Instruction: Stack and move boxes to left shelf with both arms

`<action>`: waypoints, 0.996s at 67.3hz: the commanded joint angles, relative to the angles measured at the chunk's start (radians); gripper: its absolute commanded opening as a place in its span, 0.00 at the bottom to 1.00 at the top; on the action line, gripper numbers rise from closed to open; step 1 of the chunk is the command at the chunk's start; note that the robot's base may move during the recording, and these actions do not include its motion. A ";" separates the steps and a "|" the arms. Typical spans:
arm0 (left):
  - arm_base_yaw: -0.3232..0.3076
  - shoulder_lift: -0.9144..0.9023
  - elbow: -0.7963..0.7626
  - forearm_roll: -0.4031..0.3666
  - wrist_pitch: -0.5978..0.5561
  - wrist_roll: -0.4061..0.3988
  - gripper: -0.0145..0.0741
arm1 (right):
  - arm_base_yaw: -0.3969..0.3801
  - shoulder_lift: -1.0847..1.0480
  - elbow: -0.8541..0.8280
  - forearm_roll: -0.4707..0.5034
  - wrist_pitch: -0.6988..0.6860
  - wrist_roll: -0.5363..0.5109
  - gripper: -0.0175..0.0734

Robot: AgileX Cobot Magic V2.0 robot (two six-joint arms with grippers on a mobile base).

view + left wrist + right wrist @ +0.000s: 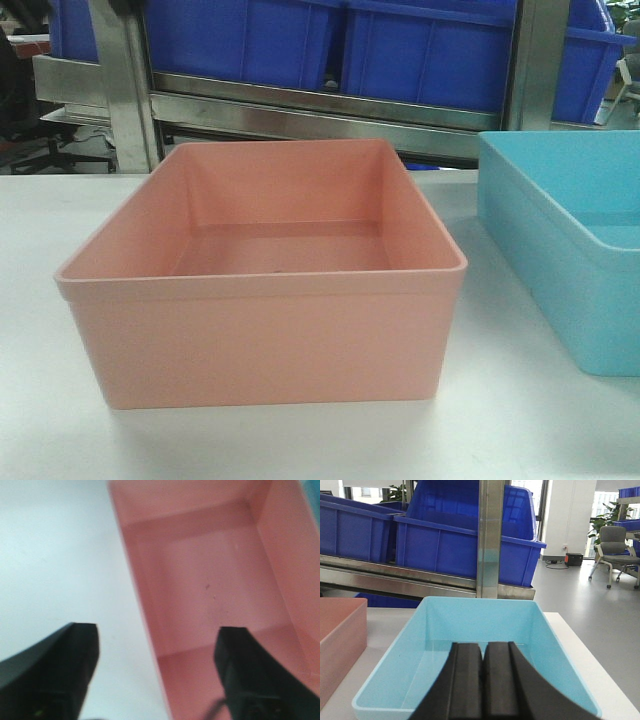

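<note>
Your left pincer [159, 632] is spread wide and holds nothing. It straddles a wall of the salmon pink tub [210, 580], one finger on the table [55, 555] side and the other over the tub's inside. Your right pincer [482, 652] is pressed closed on nothing, with the light blue tub [530, 625] directly beneath and ahead of it.

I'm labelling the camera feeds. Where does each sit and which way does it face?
Front view: at table height, facing the pink tub, blue tub and rack; no robot parts.
Left wrist: looks down on the pink tub's wall, left fingers spread either side.
Right wrist: looks forward over the blue tub, right fingers together.
All share the pink tub.
</note>
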 commanded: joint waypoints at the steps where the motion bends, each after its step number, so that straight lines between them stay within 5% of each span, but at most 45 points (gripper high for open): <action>1: -0.007 -0.139 0.029 0.045 -0.024 0.006 0.40 | 0.002 -0.004 -0.006 -0.001 -0.113 -0.004 0.22; 15: -0.007 -0.433 0.247 0.088 -0.126 0.006 0.14 | 0.002 -0.004 -0.043 0.000 -0.106 -0.004 0.22; 40: -0.005 -0.761 0.632 0.122 -0.451 0.006 0.15 | 0.002 0.257 -0.423 0.000 0.205 -0.004 0.23; 56: -0.005 -0.767 0.672 0.122 -0.470 0.006 0.15 | 0.002 0.631 -0.692 0.000 0.309 -0.004 0.23; 67: -0.005 -0.767 0.672 0.122 -0.465 0.006 0.15 | 0.002 0.856 -0.862 -0.001 0.402 -0.004 0.51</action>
